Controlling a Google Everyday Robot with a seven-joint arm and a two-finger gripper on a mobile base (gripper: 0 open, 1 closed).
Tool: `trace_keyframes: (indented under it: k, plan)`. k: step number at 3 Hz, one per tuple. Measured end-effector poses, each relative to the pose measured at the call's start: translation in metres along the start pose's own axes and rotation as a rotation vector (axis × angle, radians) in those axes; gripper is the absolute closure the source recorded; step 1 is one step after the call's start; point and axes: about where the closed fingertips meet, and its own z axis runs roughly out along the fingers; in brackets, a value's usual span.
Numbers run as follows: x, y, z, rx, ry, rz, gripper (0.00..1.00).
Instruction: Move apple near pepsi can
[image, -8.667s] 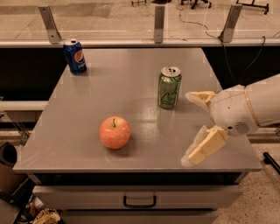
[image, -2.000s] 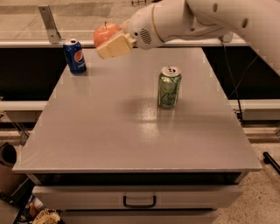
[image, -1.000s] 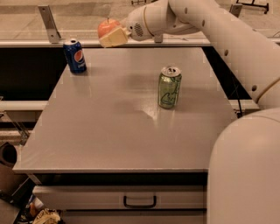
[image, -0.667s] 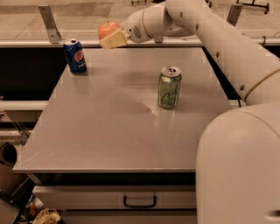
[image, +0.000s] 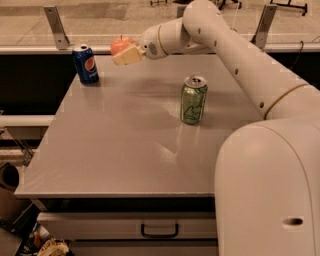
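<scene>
1. The pincer (image: 122, 50) is closed around the apple (image: 120, 43), up by the far edge of the tabletop (image: 125, 145).
2. The pepsi can (image: 85, 63) stands near the far left corner, close to the apple but not touching it.
3. A wide bare stretch of tabletop runs from the cans to the near edge.
4. A green can (image: 193, 100) stands well apart on the right, below the white arm (image: 240, 60).

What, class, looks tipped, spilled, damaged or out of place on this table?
Nothing stands out. The pepsi can and the green can both stand upright on the table, and no spill shows. The apple is not lying loose: the gripper holds it at the table's far edge, just right of the pepsi can.
</scene>
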Motion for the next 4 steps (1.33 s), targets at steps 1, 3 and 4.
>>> trace_keyframes:
  k: [1,3,4]
  plan:
    - [0.012,0.002,0.012,-0.020,-0.017,0.002,1.00]
    - [0.038,0.015,0.039,-0.075,-0.038,-0.015,1.00]
    - [0.042,0.017,0.045,-0.084,-0.045,-0.018,1.00]
